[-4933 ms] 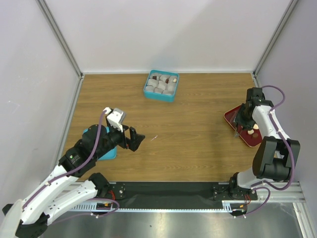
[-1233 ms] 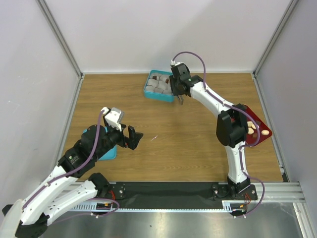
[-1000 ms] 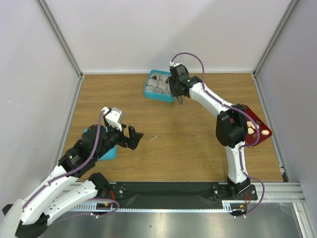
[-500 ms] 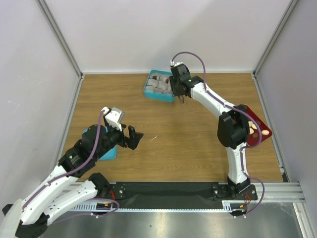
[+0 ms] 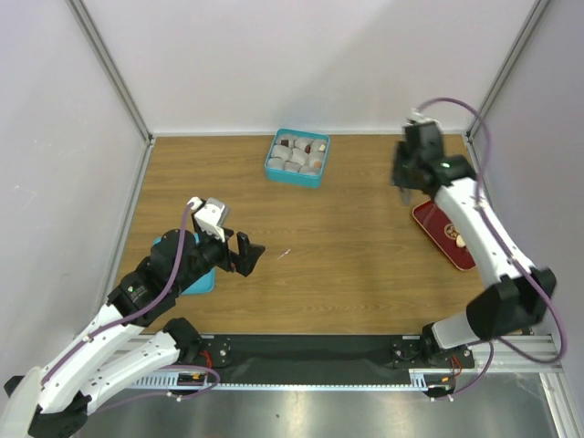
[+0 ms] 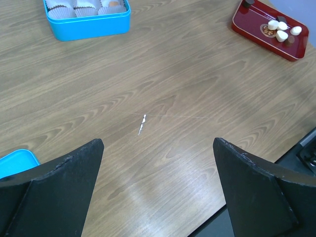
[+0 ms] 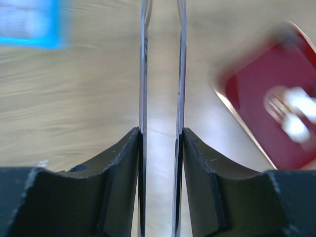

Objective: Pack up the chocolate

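Chocolate pieces [image 6: 281, 30], small rounded bites in pale cream and dark brown, lie clustered on the shallow dark-red rectangular tray [image 6: 249, 22]. A few more already sit among the crinkled paper cups of the teal metal box [image 5: 290, 177], well apart from the tray toward the far middle of the table. Each piece is probably light and firm, but smooth and easily scuffed. It is likely to roll or squirt out of thin metal tips, so it seems best taken gently across its widest part, low on the sides. The right gripper [image 7: 161, 133] hangs just beyond the tray's far corner, its jaws drawn in narrow and clamped on the long metal tweezers [image 7: 143, 74]. The tweezers' blades stand slightly apart, and their tips are out of view, so I cannot tell if they carry anything. The left gripper [image 6: 158, 141] waits far from the tray, spread wide and holding nothing.
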`<action>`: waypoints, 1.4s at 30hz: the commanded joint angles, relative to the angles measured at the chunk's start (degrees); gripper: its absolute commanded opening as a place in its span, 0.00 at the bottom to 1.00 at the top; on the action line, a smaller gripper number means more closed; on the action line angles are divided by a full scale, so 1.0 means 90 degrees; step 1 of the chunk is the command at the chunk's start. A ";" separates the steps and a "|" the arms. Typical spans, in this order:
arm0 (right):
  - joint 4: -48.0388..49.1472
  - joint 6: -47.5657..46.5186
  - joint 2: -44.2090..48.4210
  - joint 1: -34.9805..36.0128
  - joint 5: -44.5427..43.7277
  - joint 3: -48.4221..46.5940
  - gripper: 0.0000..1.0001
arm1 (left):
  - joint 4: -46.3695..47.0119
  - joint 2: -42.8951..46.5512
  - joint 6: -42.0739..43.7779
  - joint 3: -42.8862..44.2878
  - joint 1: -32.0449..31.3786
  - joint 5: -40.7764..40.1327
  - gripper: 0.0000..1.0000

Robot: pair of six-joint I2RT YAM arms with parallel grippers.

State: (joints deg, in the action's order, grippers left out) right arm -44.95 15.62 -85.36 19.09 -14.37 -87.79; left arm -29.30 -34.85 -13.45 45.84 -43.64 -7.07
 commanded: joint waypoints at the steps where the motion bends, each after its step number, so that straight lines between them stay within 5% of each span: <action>1: -0.0767 0.0326 0.0828 -0.1072 0.0122 0.0903 0.43 | 0.0189 0.0025 0.0089 0.0014 0.0005 0.0219 1.00; 5: -0.0855 0.0228 0.1291 -0.2244 0.0434 0.1403 0.44 | 0.0189 0.0044 0.0079 0.0004 0.0005 0.0288 1.00; 18: -0.0738 0.0618 0.1848 -0.3985 0.0923 0.2606 0.44 | 0.0228 0.0044 0.0079 -0.0006 0.0005 0.0385 1.00; 42: -0.0563 0.1233 0.1916 -0.4065 0.0747 0.2957 0.48 | 0.0150 -0.0405 0.0059 -0.0045 0.0005 0.0190 1.00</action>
State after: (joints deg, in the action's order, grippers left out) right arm -51.86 25.30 -69.67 -17.19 -8.45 -61.89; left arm -28.47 -38.39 -13.45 45.76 -43.64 -3.44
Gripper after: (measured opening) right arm 0.485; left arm 0.996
